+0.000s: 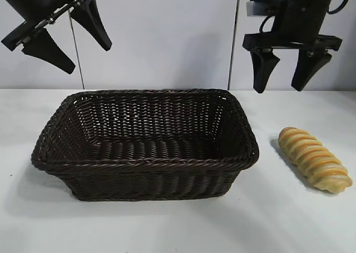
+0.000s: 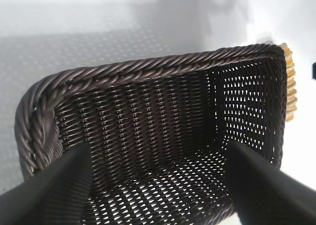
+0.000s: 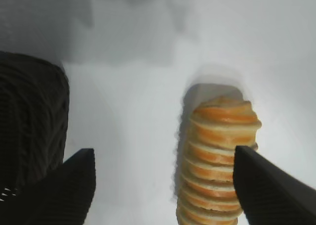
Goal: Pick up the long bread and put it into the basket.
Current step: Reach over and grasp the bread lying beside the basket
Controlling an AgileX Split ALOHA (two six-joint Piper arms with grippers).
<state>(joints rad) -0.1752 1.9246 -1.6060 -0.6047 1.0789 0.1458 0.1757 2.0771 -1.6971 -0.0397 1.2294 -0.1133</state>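
Basket (image 1: 146,163) sits mid-table (image 1: 167,225), w/ the long bread (image 1: 315,159) just to its right, apart, lying flat (angled). My left gripper (image 1: 65,33) hangs over basket's left end; my right gripper (image 1: 285,69) above the bread.

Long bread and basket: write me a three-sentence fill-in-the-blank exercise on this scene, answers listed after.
1. The long bread lies on the ____, outside the basket.
2. The inside of the basket holds ____.
3. The right gripper hangs over the table with its jaws ____, while the left gripper hangs above the basket's other end.

Missing words: table; nothing; open
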